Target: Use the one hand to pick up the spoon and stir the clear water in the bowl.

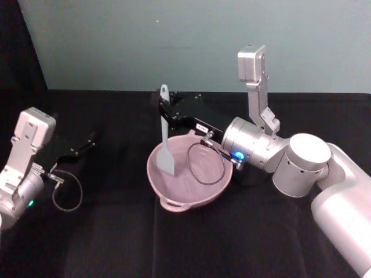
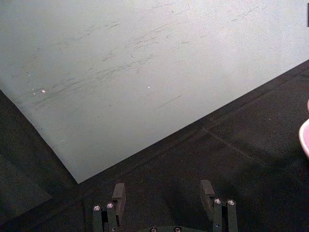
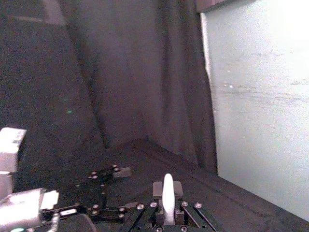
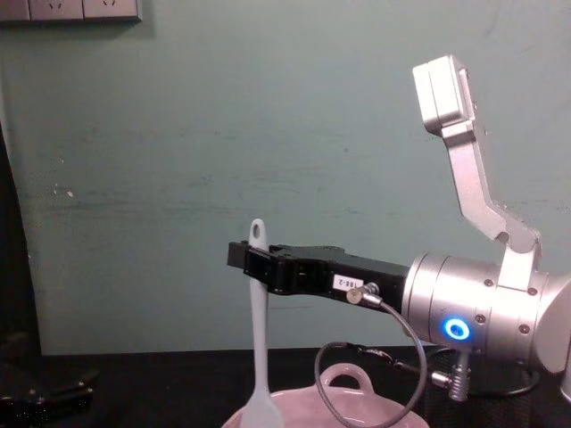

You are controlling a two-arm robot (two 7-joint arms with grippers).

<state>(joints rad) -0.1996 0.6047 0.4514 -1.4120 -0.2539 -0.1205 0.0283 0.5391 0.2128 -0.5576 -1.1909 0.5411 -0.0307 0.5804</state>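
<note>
At the far left, the left black two-finger gripper sits low over the black cloth-covered table, well apart from the bowl. Its fingers are spread wide with nothing between them.

Nearer the middle, the long slim white plastic spoon stands almost upright, its holed handle end on top. Its flattish pale head is down inside the left side of the wide pale pink glossy ceramic bowl. The clear water hardly shows against the glaze, and whether the head touches it cannot be told.

The right black two-finger gripper reaches in level from the right, above the bowl's far rim. It is clamped on the spoon's handle just under the hole. Behind it comes the silver cylindrical wrist with its blue glowing ring, and a black cable loop hangs from that over the bowl.
</note>
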